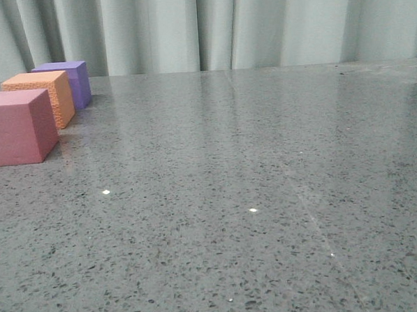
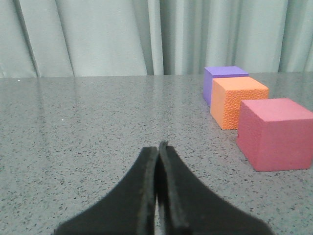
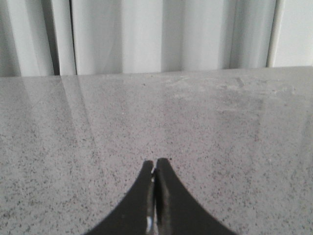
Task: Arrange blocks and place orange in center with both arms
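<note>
Grey speckled surface (image 1: 266, 195), pale curtains (image 1: 222, 22) behind.
We see the orange block (image 1: 41, 95) already between pink block (image 1: 17, 126) and purple block (image 1: 68, 79), in a row; our left claw (image 2: 160, 147) and right claw (image 3: 155, 166) are closed, empty.

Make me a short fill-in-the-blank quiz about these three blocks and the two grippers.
1. The orange block sits between the pink block and the ____ block.
2. In the front view, the block nearest the camera is ____.
3. The left gripper is ____, holding nothing.
4. The right gripper sees ____ blocks on the table.

Missing words: purple; pink; shut; no
</note>
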Robot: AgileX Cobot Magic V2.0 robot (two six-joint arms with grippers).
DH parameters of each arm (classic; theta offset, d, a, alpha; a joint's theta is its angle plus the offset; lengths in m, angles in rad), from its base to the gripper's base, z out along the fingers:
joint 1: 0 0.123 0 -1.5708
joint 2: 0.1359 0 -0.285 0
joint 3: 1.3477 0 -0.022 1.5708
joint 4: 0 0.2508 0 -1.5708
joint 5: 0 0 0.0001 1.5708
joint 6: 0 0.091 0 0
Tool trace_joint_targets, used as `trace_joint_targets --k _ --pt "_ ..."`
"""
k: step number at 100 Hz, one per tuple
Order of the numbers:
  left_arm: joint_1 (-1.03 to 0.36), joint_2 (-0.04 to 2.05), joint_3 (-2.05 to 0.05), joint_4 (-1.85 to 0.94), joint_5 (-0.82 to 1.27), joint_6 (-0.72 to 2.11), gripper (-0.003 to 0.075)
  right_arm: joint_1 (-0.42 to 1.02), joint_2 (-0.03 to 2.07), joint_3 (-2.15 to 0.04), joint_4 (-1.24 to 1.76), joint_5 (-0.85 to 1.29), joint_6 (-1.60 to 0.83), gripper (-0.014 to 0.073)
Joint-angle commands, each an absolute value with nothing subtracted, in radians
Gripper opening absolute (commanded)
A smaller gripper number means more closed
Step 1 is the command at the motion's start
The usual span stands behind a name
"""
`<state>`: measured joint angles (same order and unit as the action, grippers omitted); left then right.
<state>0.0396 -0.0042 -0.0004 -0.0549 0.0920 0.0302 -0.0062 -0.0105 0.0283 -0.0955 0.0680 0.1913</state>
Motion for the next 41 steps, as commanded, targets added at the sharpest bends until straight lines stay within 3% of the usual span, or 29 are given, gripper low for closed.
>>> trace_joint_targets --k 1,41 --pt "0.041 -0.039 0.021 -0.064 0.02 0.024 -0.0019 -0.015 -0.037 0.023 -0.098 0.027 0.177 -0.012" --pt "0.041 -0.039 0.021 -0.064 0.02 0.024 -0.0019 -0.009 -0.037 0.023 -0.098 0.056 0.177 -0.012"
